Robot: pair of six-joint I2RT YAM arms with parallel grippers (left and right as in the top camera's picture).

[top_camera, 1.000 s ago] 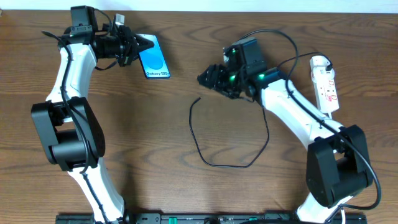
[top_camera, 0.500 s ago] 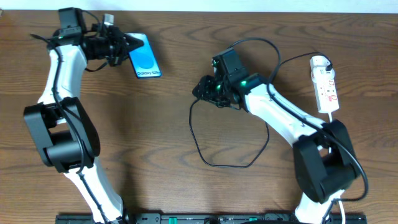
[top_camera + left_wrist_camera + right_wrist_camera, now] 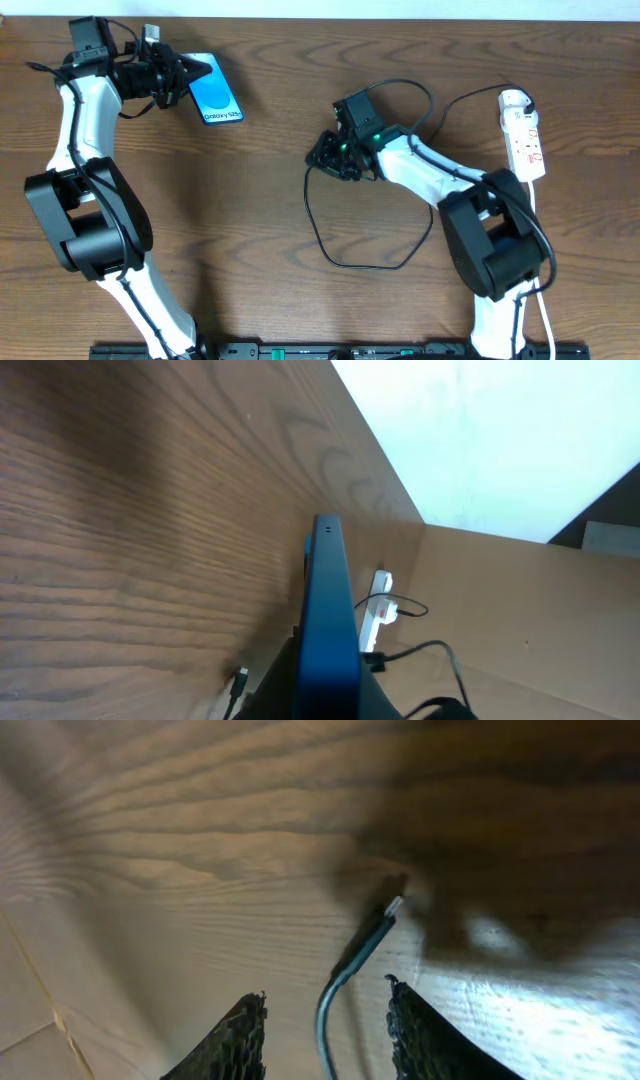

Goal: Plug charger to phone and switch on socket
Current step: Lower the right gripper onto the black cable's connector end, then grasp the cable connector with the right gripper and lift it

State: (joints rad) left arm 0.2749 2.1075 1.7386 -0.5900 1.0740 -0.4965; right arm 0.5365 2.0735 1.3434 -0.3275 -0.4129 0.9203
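- Now the left gripper [image 3: 197, 72] is up at the far left side of the table [image 3: 250, 200].
- It is closed tight on the phone [image 3: 215, 100] and grips it by one end.
- From above, the phone's blue screen faces up, with dark words near its bottom edge.
- In the left wrist view the phone [image 3: 330, 610] shows only its thin edge, sticking out between the fingers.
- I cannot tell if the phone touches the wood or is held a bit above it.
- The right gripper [image 3: 322, 158] is low over the middle of the table, well apart from the phone.
- Its two fingers are spread apart and do not pinch anything.
- The charger [image 3: 345, 965] runs up between those fingers in the right wrist view, with a gap on each side.
- The connector tip [image 3: 394, 906] lies on the wood just past the fingertips.
- From above, the thin black cable makes a big loop on the table below the right gripper.
- The socket [image 3: 524, 135] lies flat near the far right edge, far from both grippers.
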